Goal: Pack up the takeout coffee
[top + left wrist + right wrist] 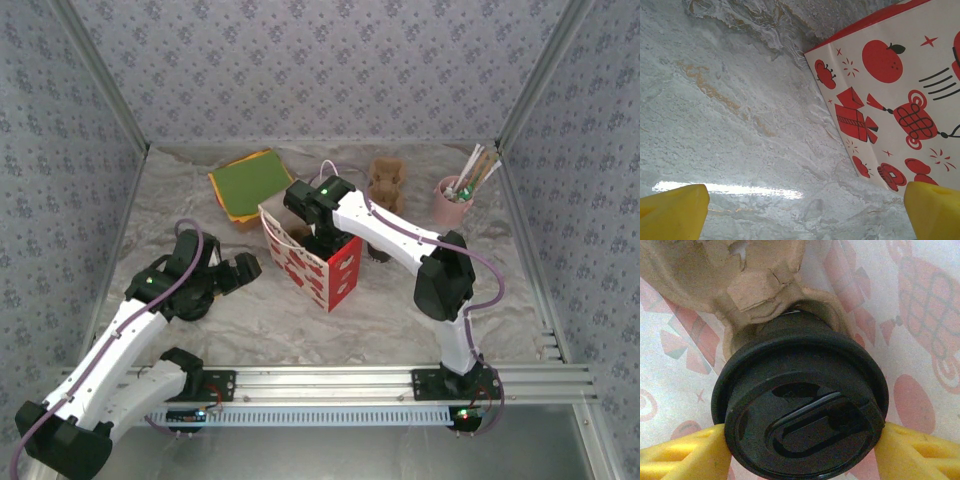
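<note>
The takeout coffee [800, 410] fills the lower middle of the right wrist view. It is a cup under a glossy black lid with a raised drinking slot. The right gripper [802, 452] pinches it, one yellow fingertip pressed to the lid's rim at the lower left and the other at the lower right.

A tan moulded pulp holder [760, 285] sits above the cup in that frame, and one of its rings wraps the cup's body just under the lid. Behind both is pale paper with faded red prints, which is the wall of the paper bag [920, 315].

From overhead the bag [325, 275] stands upright at the centre of the table [400, 310]. The right arm bends over its open mouth, with the wrist dipping inside and hiding the cup there.

The left gripper [240, 270] is held raised just to the left of the bag, jaws spread wide with nothing between them. Its wrist view shows the bag's printed side at the upper right.

Along the far edge of the table:
- A fan of green, yellow and orange sheets [250, 185] lies at the upper left, near the bag's back corner.
- A brown lumpy object [385, 182] sits behind the right arm; what it is cannot be told.
- A pink cup [452, 205] holding sticks and straws stands at the upper right, well apart from the bag.
</note>
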Controlling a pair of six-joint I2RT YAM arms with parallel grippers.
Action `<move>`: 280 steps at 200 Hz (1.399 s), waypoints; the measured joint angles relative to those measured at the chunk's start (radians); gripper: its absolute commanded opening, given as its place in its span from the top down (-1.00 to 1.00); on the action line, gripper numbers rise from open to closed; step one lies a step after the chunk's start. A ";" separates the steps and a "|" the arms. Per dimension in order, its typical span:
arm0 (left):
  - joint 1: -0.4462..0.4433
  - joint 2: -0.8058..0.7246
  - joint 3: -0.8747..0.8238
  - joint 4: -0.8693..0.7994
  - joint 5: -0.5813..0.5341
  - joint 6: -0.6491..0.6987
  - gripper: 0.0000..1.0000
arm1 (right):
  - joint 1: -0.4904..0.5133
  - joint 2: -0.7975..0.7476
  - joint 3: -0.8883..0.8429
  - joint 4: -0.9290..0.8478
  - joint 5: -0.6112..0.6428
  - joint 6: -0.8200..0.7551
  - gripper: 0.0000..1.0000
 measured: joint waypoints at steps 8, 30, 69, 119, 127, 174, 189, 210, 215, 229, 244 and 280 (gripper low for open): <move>0.000 0.000 0.000 0.000 0.000 0.000 -1.00 | 0.000 0.000 0.000 0.000 0.000 0.001 -0.43; 0.000 0.000 0.000 0.000 0.000 0.000 -1.00 | 0.000 0.000 0.000 0.000 0.000 0.001 -0.43; 0.000 0.000 0.000 0.000 0.000 0.000 -0.99 | 0.000 0.000 0.001 -0.002 0.000 0.002 -0.44; 0.000 0.007 0.000 0.000 0.000 0.000 -1.00 | 0.000 0.000 0.001 -0.003 0.000 0.002 -0.46; 0.000 0.008 0.000 0.000 0.000 0.000 -1.00 | 0.000 0.000 0.001 -0.003 0.000 0.002 -0.46; 0.000 0.008 0.000 0.000 0.000 0.000 -1.00 | 0.000 0.000 0.002 -0.003 0.000 0.002 -0.47; 0.000 0.008 0.000 0.000 0.000 0.000 -0.99 | 0.002 0.000 0.002 -0.004 0.000 0.002 -0.49; 0.000 0.008 0.000 0.000 0.000 0.000 -1.00 | 0.002 0.000 0.002 -0.008 0.000 0.002 -0.50; 0.000 0.008 0.000 0.000 0.000 0.000 -0.99 | 0.002 0.000 0.002 -0.010 0.000 0.002 -0.50; 0.000 0.008 0.000 0.000 0.000 0.000 -1.00 | 0.002 0.000 0.002 -0.013 0.000 0.002 -0.51; 0.000 0.008 0.000 0.000 0.000 0.000 -0.99 | 0.002 0.000 0.003 -0.015 0.000 0.002 -0.51; 0.000 0.008 0.000 0.000 0.000 0.000 -0.99 | 0.002 0.000 0.003 -0.018 0.000 0.002 -0.52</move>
